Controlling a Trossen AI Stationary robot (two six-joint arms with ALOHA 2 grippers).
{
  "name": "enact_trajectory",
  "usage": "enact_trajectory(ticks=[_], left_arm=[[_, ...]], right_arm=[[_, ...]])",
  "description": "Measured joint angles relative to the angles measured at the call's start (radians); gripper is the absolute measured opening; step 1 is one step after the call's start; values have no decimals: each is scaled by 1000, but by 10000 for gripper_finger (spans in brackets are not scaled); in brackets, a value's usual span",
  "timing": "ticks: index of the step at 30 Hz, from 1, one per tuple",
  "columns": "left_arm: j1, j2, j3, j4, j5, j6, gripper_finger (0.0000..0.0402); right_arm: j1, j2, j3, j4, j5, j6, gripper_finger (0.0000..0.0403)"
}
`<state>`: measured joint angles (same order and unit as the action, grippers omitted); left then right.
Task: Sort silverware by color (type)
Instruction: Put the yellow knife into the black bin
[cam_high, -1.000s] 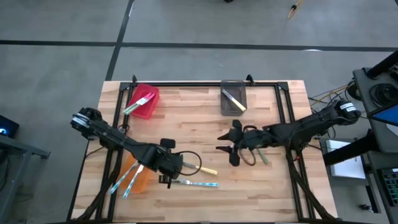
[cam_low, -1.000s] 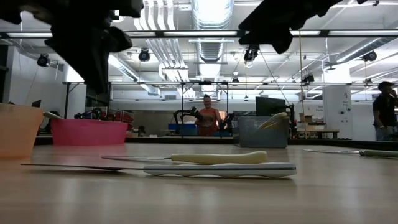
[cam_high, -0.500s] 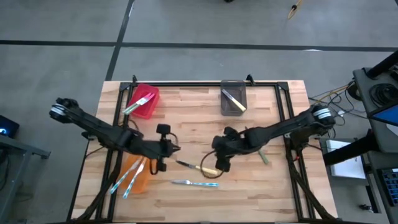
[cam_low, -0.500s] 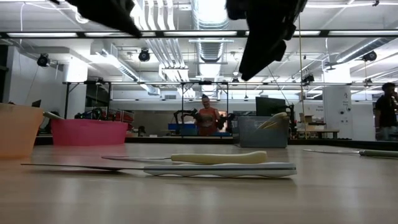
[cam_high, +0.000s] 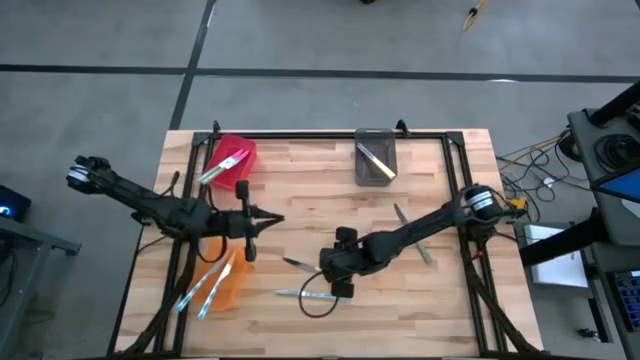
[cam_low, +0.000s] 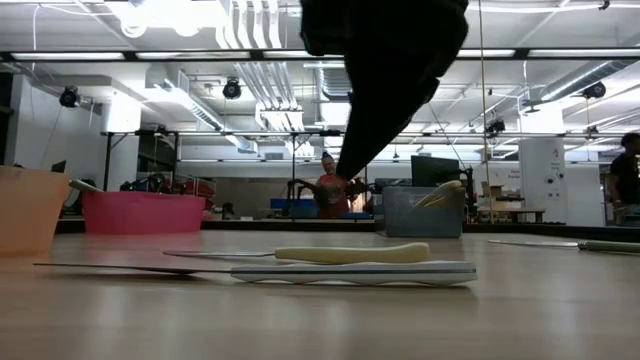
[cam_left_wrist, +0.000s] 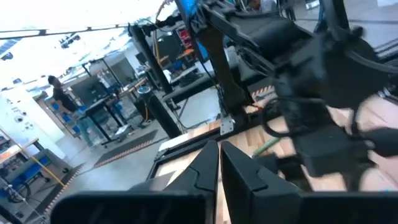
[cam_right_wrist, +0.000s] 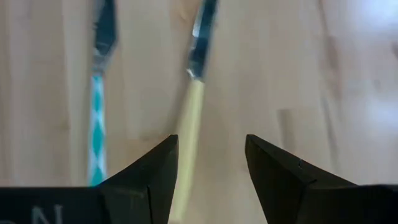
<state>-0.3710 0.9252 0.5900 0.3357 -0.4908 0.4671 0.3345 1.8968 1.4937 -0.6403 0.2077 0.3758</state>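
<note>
Where nothing hovered before, right gripper (cam_right_wrist: 208, 177) over yellow knife (cam_right_wrist: 188, 127)

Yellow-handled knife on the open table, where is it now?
High view: the yellow-handled knife lies centre-front on the table, just behind the blue-handled knife, with the open right gripper over its handle end.

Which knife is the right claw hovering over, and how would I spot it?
Look at the wooden table, near its front middle, where two knives lie side by side under the open right claw. It is the yellow-handled knife; its neighbour, the light-blue-handled knife, has a patterned teal and white grip.
</note>
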Motion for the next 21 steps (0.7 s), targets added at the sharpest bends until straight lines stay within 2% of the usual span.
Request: enact_trajectory(ticks=[11,21], left_arm=[[0,-29,-32,-3,1,-54,0],[0,-13,-38,3,2,-31,0]], right_arm=[[17,115,38,36,2,131,157],[24,125,37,38,32,164,152]])
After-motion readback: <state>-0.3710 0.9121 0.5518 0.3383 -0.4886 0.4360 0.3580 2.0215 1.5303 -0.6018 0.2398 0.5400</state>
